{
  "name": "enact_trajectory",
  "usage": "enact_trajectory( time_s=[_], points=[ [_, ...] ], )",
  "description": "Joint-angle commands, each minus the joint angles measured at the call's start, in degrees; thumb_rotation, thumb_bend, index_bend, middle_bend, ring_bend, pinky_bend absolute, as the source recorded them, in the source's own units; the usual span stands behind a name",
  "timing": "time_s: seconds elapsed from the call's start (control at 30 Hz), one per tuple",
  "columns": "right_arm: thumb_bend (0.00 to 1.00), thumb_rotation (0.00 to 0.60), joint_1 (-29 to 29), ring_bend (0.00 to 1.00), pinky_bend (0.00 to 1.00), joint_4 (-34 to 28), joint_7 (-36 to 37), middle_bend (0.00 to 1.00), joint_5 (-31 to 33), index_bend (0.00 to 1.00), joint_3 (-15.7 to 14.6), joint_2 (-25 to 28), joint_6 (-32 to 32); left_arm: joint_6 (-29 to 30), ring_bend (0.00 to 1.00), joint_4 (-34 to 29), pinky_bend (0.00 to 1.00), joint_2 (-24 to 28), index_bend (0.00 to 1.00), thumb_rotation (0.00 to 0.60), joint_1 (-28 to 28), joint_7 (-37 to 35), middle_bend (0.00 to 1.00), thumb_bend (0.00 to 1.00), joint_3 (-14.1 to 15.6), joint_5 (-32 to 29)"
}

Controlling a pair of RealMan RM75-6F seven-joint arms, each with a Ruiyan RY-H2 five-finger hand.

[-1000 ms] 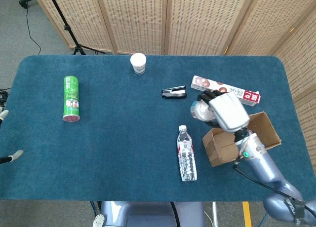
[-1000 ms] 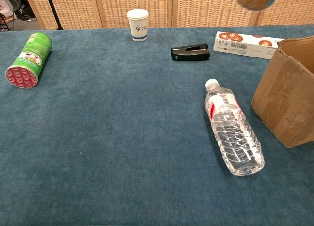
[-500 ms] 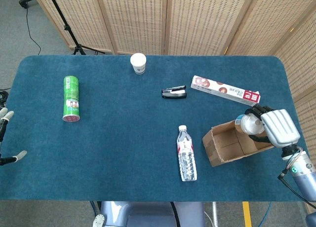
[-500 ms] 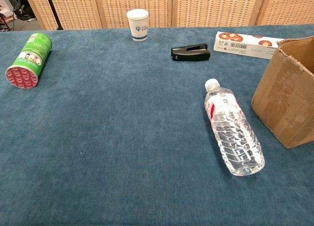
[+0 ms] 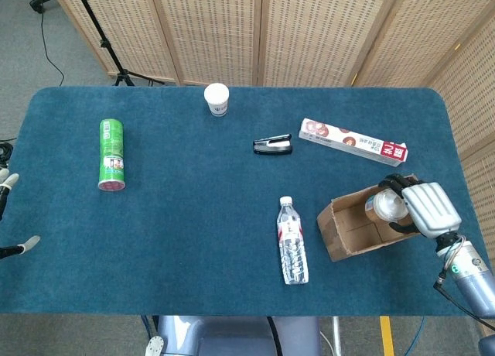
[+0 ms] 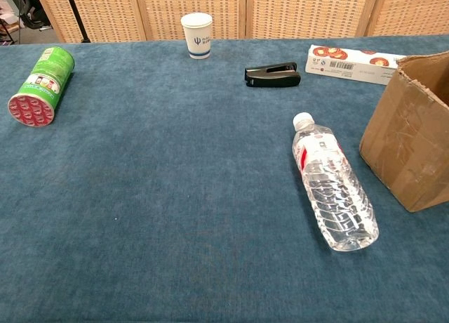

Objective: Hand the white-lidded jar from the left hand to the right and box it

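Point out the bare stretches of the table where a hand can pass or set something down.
Widest bare patch: blue cloth between the green cylindrical can and the clear plastic water bottle. Crowded on the right: black stapler, long biscuit box, brown cardboard box, with the right hand holding the white-lidded jar over it.

Left hand (image 5: 6, 187) cut by frame edge.

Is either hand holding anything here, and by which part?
The right hand grips the white-lidded jar around its body, over the open cardboard box. The left hand holds nothing.
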Motion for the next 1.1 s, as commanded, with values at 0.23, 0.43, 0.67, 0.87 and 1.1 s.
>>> enact_trajectory(
  time_s=[0.23, 0.43, 0.67, 0.87, 1.1],
  points=[
    [0.00, 0.600, -2.96, 0.00, 0.18, -4.15, 1.49, 0.00, -1.48, 0.00, 1.24, 4.69, 6.46, 0.21, 0.00, -0.23, 0.00, 0.06, 0.00, 0.600, 0.18, 0.13, 0.00, 0.00, 0.07, 0.30],
    [0.00, 0.600, -7.15, 0.00, 0.18, -6.03, 0.75, 0.00, -6.72, 0.00, 1.19, 5.90, 15.83, 0.42, 0.00, -0.33, 0.00, -0.21, 0.00, 0.600, 0.34, 0.71, 0.00, 0.00, 0.31, 0.74],
    [0.00, 0.600, -13.50, 0.00, 0.18, 0.75, -8.42, 0.00, -12.37, 0.00, -0.38, -4.65, 28.71, 1.86, 0.00, -0.37, 0.00, -1.01, 0.00, 0.600, 1.37, 1.45, 0.00, 0.00, 0.95, 1.47],
    [0.00, 0.600, -17.60, 0.00, 0.14, 6.38, -8.69, 0.00, -12.29, 0.00, -2.57, -13.68, 32.57, 3.50, 0.00, 1.49, 0.00, -2.55, 0.00, 0.600, 2.64, 1.08, 0.00, 0.00, 1.80, 2.49],
    [0.00, 0.600, -19.84, 0.00, 0.09, 13.83, -3.53, 0.00, -9.97, 0.00, -2.69, -18.63, 33.17, 3.70, 0.00, 4.84, 0.00, -3.89, 0.00, 0.600, 2.46, -1.19, 0.00, 0.00, 2.05, 4.35]
  ],
)
